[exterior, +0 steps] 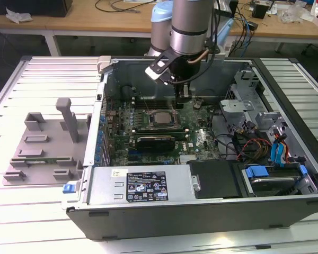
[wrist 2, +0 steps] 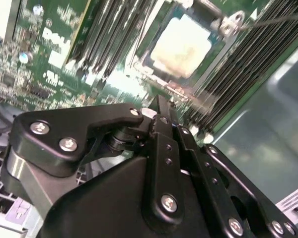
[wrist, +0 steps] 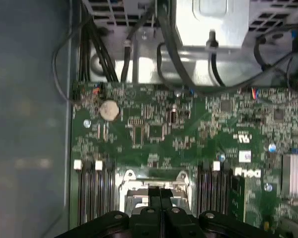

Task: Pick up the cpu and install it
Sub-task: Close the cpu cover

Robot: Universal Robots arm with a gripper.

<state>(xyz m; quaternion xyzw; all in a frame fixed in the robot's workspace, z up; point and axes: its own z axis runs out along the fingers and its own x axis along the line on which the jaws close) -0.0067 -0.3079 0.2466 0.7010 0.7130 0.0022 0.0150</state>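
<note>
- Plainly, the hand (exterior: 183, 98) hangs inside the open computer case (exterior: 201, 211), low over the green motherboard (exterior: 201, 140).
- In both wrist views its fingers (wrist: 154, 198) are pressed together, with nothing held between them.
- The cpu (exterior: 161, 117) lies flat in the socket on the motherboard, silver top facing up. The second wrist view shows it as a pale square (wrist 2: 181, 47).
- The hand is near the cpu, toward the exterior view's right and far side, apart from it.
- A grey tray (exterior: 42, 159) with upright posts rests on the table (exterior: 32, 227), at the exterior view's left of the case.
</note>
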